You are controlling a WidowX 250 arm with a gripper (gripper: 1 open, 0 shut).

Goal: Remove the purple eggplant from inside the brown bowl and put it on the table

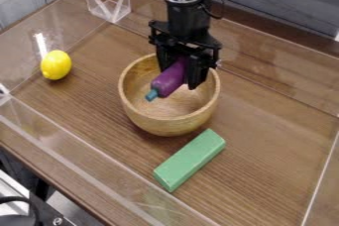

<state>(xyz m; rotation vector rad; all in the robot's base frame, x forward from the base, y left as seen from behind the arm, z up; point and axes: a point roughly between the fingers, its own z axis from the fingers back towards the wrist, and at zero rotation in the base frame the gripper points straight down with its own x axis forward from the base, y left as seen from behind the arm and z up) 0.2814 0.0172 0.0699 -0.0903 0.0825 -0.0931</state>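
Looking down from the camera view, you see the gripper point(181, 69) pointing straight down with its jaws clamped on the purple eggplant point(169, 78), which hangs tilted, teal stem end lowest, over the hollow of the brown bowl point(169, 117). On the table point(265, 91), a yellow lemon point(55, 65) lies to the left and a green block point(188, 160) lies just in front of the bowl.

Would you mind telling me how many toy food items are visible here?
2. The purple eggplant is gripped by the end effector over the brown bowl; the yellow lemon lies on the table at left. Nothing else seems hidden.
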